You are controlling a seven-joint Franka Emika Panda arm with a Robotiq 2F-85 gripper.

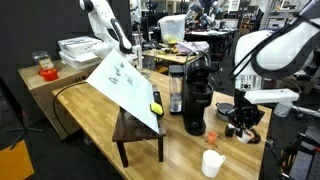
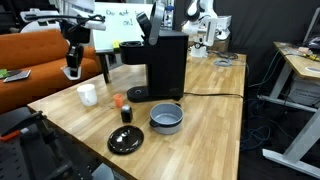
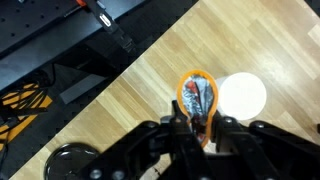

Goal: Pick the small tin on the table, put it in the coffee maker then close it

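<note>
In the wrist view my gripper [image 3: 197,128] is shut on the small tin, an orange-rimmed pod with a foil face, held between the fingertips above the light wooden table [image 3: 140,90]. In both exterior views the gripper [image 2: 73,68] [image 1: 243,122] hangs above the table, well to the side of the tall black coffee maker [image 2: 165,62] [image 1: 197,102]. The coffee maker's top is raised.
A white cup [image 3: 243,95] [image 2: 88,94] stands just below the gripper. Near the machine's base lie a small dark bottle, a grey round pan [image 2: 166,119] and a black lid [image 2: 125,141]. A clear jar [image 1: 177,90] and a dark stool [image 1: 138,130] stand beside the machine.
</note>
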